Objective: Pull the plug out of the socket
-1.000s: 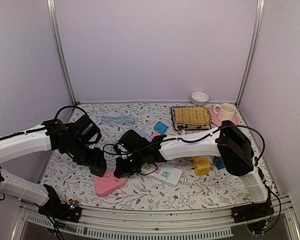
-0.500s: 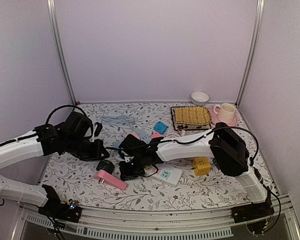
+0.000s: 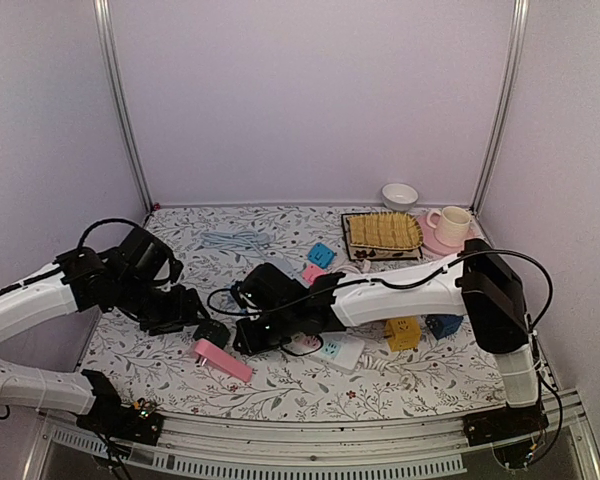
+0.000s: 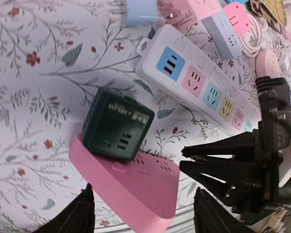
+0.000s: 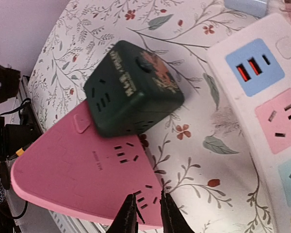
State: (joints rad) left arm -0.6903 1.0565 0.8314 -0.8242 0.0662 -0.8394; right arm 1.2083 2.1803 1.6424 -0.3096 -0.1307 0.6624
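Dark green and cube-shaped, the plug sits on the far corner of the pink socket, just ahead of the left pincer. That pincer's fingers stand wide apart, either side of the socket's near edge, gripping nothing. The right pincer points in from the left one's right side, parted only a crack and empty, its tips over the socket's edge. A white power strip lies beyond the plug on the flowered surface.

Green cube plug matt plastic; pink socket smooth plastic; white power strip glossy.
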